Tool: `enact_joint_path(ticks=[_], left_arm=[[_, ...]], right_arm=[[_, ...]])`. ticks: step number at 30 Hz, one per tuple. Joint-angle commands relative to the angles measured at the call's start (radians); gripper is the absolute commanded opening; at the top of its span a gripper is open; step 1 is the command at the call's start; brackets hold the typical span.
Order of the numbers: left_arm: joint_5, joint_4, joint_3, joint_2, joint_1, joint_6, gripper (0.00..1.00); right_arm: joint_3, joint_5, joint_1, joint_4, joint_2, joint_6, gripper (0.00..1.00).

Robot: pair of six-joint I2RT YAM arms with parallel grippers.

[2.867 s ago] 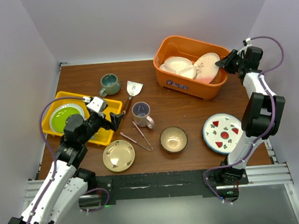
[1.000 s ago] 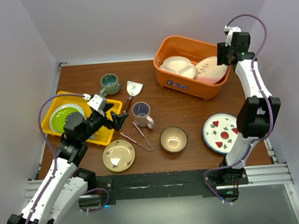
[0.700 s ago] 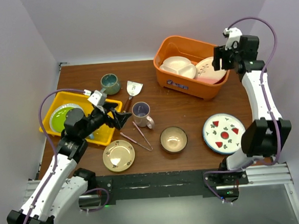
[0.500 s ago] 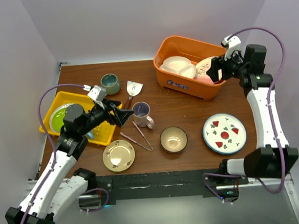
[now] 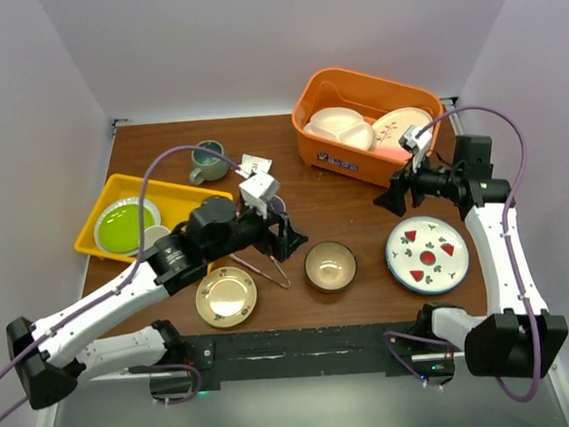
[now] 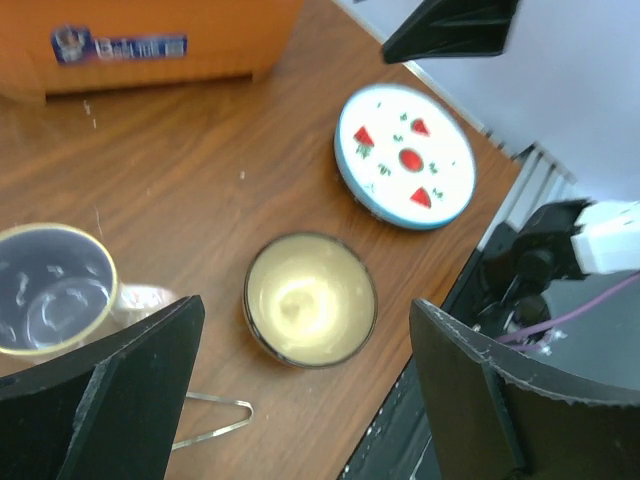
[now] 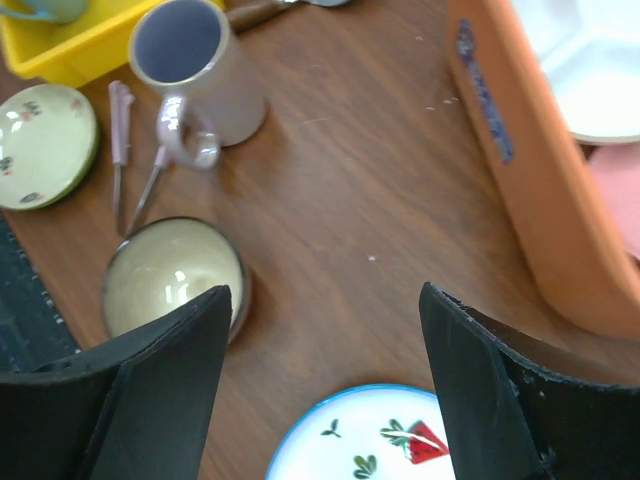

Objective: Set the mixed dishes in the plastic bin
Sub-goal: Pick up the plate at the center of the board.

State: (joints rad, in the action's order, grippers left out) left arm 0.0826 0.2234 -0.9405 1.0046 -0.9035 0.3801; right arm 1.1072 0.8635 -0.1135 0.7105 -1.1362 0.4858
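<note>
The orange plastic bin at the back right holds a white divided plate and a pink floral plate. On the table lie a strawberry-print plate, a bronze bowl, a cream plate and a teal mug. The lavender mug is mostly hidden under my left arm in the top view. My left gripper hangs open and empty just left of the bowl. My right gripper is open and empty between the bin and the strawberry plate.
A yellow tray at the left carries a lime-green plate. Thin pink tongs lie between the cream plate and the bowl. A metal spatula shows behind my left arm. The table's front edge runs just beyond the bowl.
My left arm swung right from the tray, over the lavender mug, toward the bowl. My right arm left the bin and dropped toward the table, its jaws spreading wider.
</note>
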Motion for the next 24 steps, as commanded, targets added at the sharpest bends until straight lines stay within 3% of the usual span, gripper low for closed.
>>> enact_joint_path(ticks=[1,11,18,24], left_arm=[[-0.219,0.070,-0.078,0.083,-0.110,0.016,0.89],[-0.348,0.044,-0.156,0.256,-0.232,0.003,0.89],[-0.340,-0.019,-0.129,0.295,-0.271,0.010,0.88],[-0.343,-0.018,-0.107,0.267,-0.276,-0.059,0.88]], right_arm=[[-0.063,0.130,-0.008,-0.043,0.079,0.043,0.81],[-0.133,0.172,-0.040,-0.088,0.131,0.040,0.86],[-0.167,0.080,-0.041,-0.157,0.153,-0.030,0.88],[-0.063,0.011,-0.092,-0.022,0.022,0.014,0.87]])
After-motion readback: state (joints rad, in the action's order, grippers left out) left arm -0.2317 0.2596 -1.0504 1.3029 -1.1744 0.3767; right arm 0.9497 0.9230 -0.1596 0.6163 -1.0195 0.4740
